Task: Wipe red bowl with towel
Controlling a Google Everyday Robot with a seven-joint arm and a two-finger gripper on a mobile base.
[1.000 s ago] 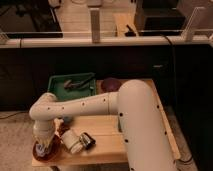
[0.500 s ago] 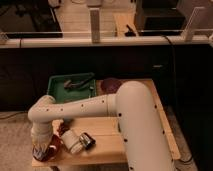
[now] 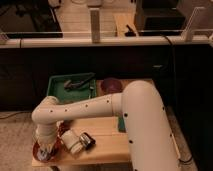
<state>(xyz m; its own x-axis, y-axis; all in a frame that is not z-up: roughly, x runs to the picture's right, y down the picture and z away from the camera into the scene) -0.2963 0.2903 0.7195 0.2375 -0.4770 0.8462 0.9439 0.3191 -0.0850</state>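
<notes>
Since a second ago the bend of the white arm (image 3: 50, 112) has sunk a little lower toward the bench (image 3: 107, 145), and over the last half second it has shifted a little to the right. From that bend the wrist drops straight down to the gripper (image 3: 44, 151), which sits at the front left corner of the bench, down inside the red bowl (image 3: 56, 146). Only the bowl's red rim shows around it, on either side of the wrist. Something pale sits at the gripper's tip within the bowl, but I can't say what it is, and whether the gripper is clenched or released I cannot tell from where I stand.

Just to the right of the bowl lies a whitish roll (image 3: 71, 141), with a small dark object (image 3: 88, 141) touching its right side. At the back left of the bench is a green tray (image 3: 57, 90) holding some dark utensils (image 3: 77, 83). Beside the tray, to its right, sits a dark maroon dish (image 3: 111, 85), well apart from the red bowl. The arm's thick upper part fills the right foreground and hides that side of the bench.
</notes>
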